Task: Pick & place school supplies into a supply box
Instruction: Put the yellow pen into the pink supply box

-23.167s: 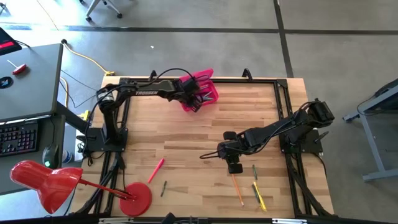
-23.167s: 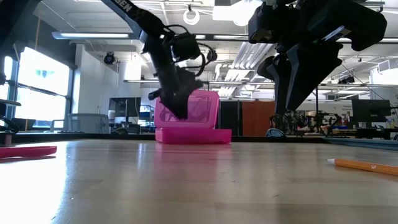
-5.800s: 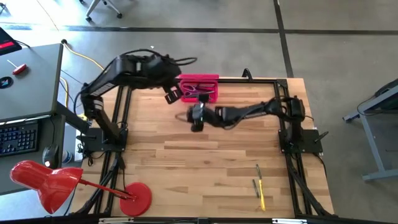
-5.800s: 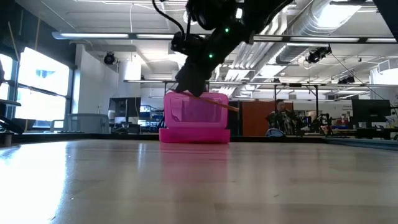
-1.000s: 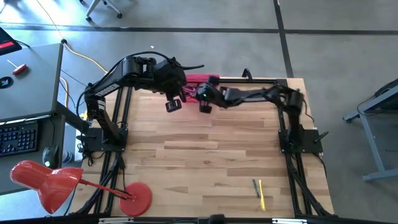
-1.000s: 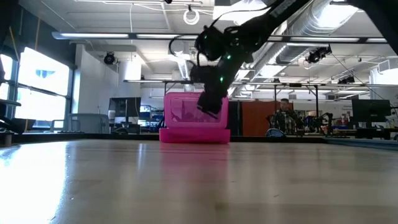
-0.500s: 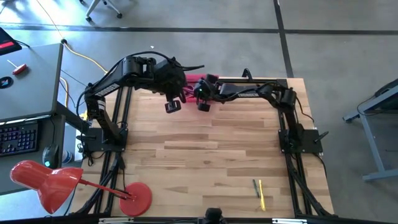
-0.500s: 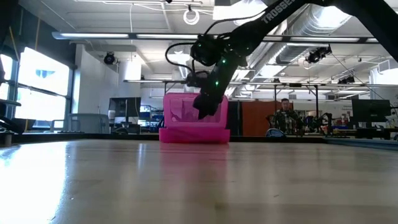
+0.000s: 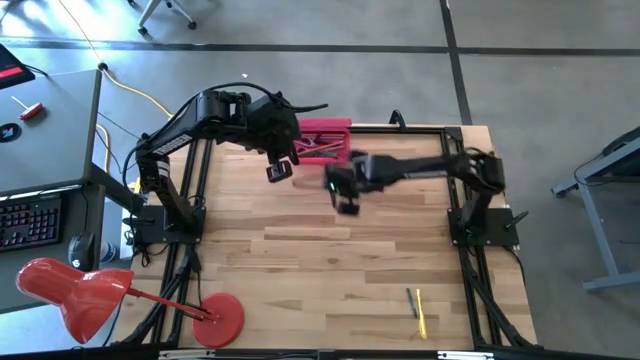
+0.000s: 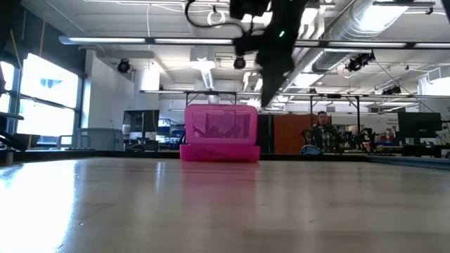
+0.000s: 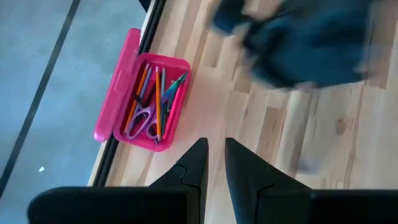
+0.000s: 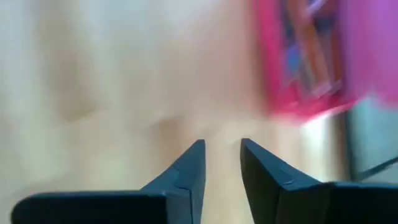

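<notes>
The pink supply box [image 9: 322, 140] stands open at the table's far edge, its lid upright in the low view [image 10: 220, 131]. Inside it, in the left wrist view [image 11: 149, 99], lie orange, green and other pens and purple-handled scissors [image 11: 144, 118]. My left gripper [image 9: 280, 170] hovers just left of the box, its fingers [image 11: 213, 146] slightly apart and empty. My right gripper [image 9: 346, 198] is open and empty above the table, on the near side of the box; the right wrist view [image 12: 221, 144] shows bare wood between its fingers. A yellow pencil [image 9: 420, 315] and a green pen [image 9: 409, 297] lie at the near right.
A red desk lamp [image 9: 80, 295] with a round base [image 9: 222, 320] stands at the near left corner. Black frame rails [image 9: 455, 190] run along the table's left, right and far sides. Bare wood lies between the box and the two loose pens.
My right gripper has drawn back from over the box toward the table's near edge and a little to the right, rising as it went. The box and my left gripper have stayed where they were.
</notes>
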`<state>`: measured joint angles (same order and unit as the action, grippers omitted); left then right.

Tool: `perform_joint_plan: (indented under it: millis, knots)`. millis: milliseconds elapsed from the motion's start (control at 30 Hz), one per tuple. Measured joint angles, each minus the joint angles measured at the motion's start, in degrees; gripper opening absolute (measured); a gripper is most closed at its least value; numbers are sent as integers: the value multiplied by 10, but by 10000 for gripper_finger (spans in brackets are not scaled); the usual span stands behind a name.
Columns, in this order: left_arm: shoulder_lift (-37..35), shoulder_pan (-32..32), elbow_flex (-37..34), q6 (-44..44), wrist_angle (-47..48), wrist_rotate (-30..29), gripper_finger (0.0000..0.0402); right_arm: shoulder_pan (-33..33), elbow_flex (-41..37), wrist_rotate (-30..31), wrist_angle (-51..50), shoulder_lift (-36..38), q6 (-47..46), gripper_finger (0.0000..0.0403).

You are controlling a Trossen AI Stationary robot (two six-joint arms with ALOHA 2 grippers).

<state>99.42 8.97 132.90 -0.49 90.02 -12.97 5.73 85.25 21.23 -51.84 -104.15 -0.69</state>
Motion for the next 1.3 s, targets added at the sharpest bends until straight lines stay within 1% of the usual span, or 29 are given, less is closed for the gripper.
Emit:
perform_joint_plan:
  millis: [100, 200, 267, 333, 467, 600, 733, 800, 900, 967, 1067, 1300]
  knots:
    - [0, 0, 0, -9, 0, 0, 83, -68, 0, -50, -92, 34, -133, 67]
    - [0, 0, 0, -25, 0, 0, 83, -138, 0, -120, -172, 61, -300, 62]
    - [0, 0, 0, -29, 0, 0, 83, -188, 0, -171, -207, 73, -390, 61]
    - [0, 0, 0, -30, 0, -1, 83, -239, 0, -198, -233, 81, -463, 62]
    - [0, 0, 0, -30, 0, -2, 83, -340, 0, -228, -238, 83, -627, 68]
    - [0, 0, 0, -31, 0, -2, 83, -422, 0, -258, -218, 73, -788, 73]
    - [0, 0, 0, -45, 0, -2, 83, -488, -1, -302, -216, 66, -954, 74]
    - [0, 0, 0, -48, -1, -2, 83, -512, -7, -306, -206, 65, -1018, 74]
    - [0, 0, 0, -54, -1, -2, 83, -539, -29, -292, -177, 64, -1069, 74]
    - [0, 0, 0, -58, -1, -2, 83, -546, -54, -294, -146, 64, -1081, 74]
    - [3, 0, 0, -58, -4, -2, 83, -549, -103, -318, -107, 64, -1085, 74]
    - [3, 0, 0, -58, -5, -2, 83, -542, -227, -334, 43, 64, -1086, 74]
